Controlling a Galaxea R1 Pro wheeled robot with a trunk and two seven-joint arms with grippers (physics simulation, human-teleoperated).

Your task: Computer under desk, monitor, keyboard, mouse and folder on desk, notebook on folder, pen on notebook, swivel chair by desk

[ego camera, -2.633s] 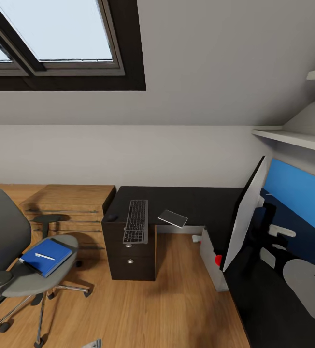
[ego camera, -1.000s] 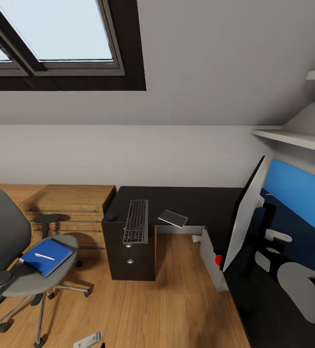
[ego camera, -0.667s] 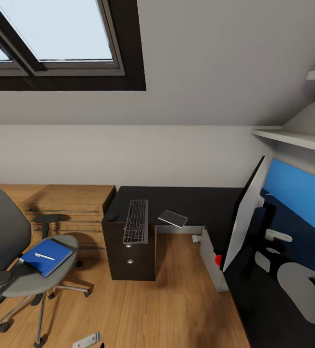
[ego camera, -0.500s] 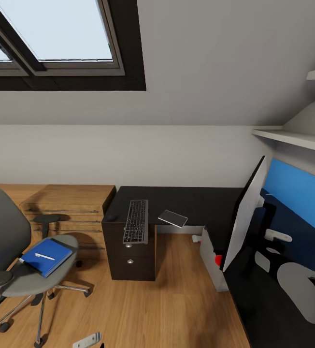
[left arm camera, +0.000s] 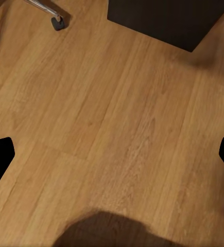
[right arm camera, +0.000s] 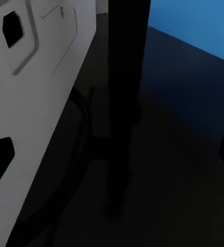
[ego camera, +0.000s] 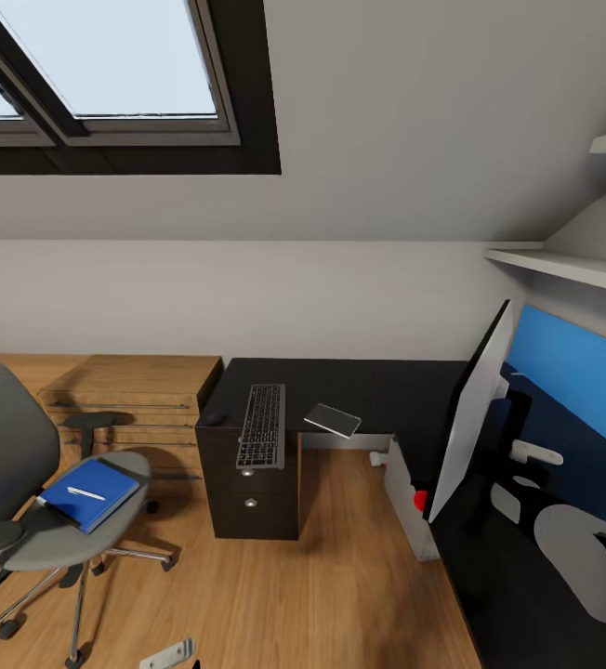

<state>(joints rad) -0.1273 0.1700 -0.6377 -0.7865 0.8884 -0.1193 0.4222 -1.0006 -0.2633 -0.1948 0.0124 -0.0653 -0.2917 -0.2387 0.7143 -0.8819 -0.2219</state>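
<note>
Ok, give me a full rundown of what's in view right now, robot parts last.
swivel chair: 1, grey, on the floor beside the wooden chest
folder: 1, blue, on the chair seat
pen: 1, white, on the folder
wooden chest: 1, light wood, against the desk's end
desk: 1, black, L-shaped
keyboard: 1, dark grey, on desk above the drawers
mouse: 1, black, beside keyboard
notebook: 1, grey, desk edge
monitor: 1, white back, on desk
computer: 1, pale grey, under desk
left gripper: open, over floor
right gripper: open, behind monitor
</note>
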